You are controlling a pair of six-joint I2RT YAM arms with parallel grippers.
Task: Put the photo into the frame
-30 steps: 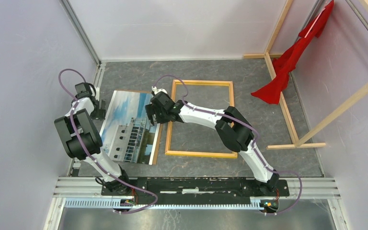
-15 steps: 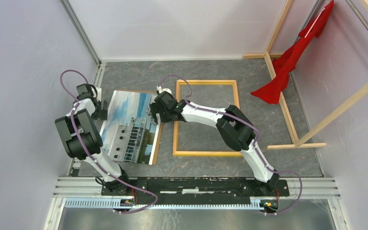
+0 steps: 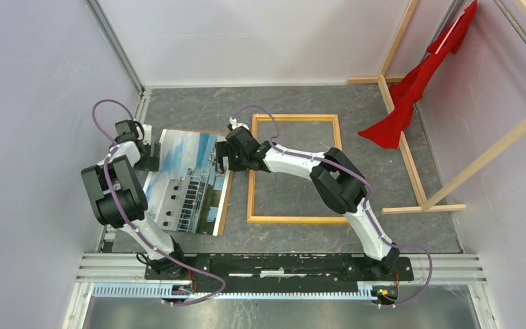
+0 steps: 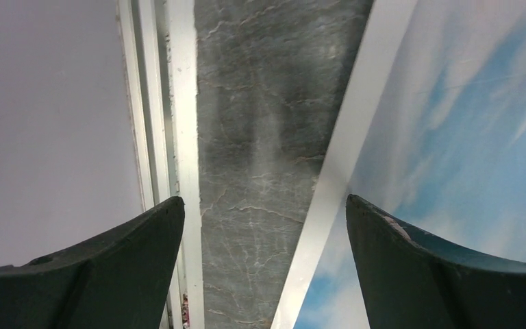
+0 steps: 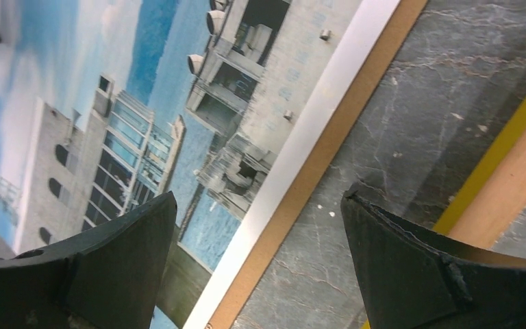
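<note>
The photo point(image 3: 183, 179), a white building against blue sky, lies face up at the left on a brown backing sheet point(image 3: 224, 205). The frame point(image 3: 294, 220) lies flat just right of it. My left gripper point(image 3: 152, 156) is open at the photo's left edge. In the left wrist view it point(image 4: 264, 226) straddles the white border, with one finger over the photo point(image 4: 466, 123). My right gripper point(image 3: 219, 159) is open over the photo's right edge. In the right wrist view it point(image 5: 260, 233) spans the photo point(image 5: 144, 103), the backing point(image 5: 329, 157) and bare floor, beside the frame's yellow rail point(image 5: 507, 144).
Bare wooden beams point(image 3: 418, 181) with a red cloth point(image 3: 411, 89) stand at the right. The left wall's aluminium rail point(image 4: 178, 103) runs close by my left gripper. White walls enclose the grey marbled floor point(image 3: 198, 113). The arms' base rail point(image 3: 281, 264) lies along the near edge.
The frame has slid a little to the right. My right gripper has moved slightly right at the photo's right edge. My left gripper has edged right, onto the photo's left border.
</note>
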